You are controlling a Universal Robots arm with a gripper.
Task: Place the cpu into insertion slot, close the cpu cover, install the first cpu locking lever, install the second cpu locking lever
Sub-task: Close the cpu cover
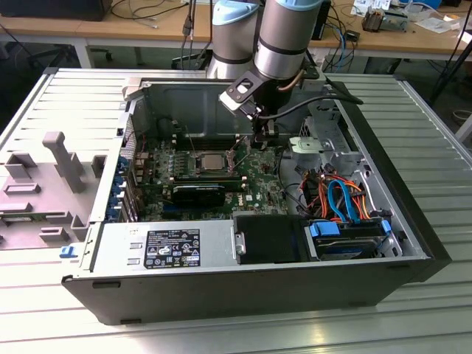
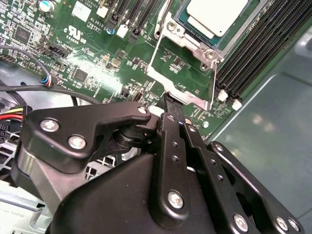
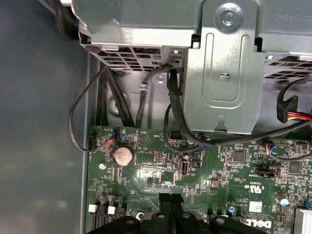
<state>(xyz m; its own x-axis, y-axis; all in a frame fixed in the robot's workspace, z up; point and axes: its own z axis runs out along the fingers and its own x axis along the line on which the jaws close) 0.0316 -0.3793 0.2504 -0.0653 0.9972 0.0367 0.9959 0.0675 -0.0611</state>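
Where the arm ends, gripper (image 2: 168,101) (image 3: 170,199): fingers pressed together, no gap in both wrist views; tip right at nearest edge of cpu cover (image 2: 195,99), touching or nearly. Can't tell if metal is pinched btw them.
cpu cover: swung open, off the insertion slot (image 2: 192,44); green board (image 2: 97,48) shows thru its window. Not closed.
insertion slot: just beyond cover, silver rim, occupied.
cpu (image 2: 217,14): seated flat in slot, top bare. Ext. view has it (image 1: 210,161) mid-board, gripper (image 1: 259,139) near it, toward that view's right.
memory slots (image 2: 258,53): long, black, beyond the slot, untouched.
progress: step 1 looks done; step 2 barely begun, cover still up; steps 3–4 left, by my read.
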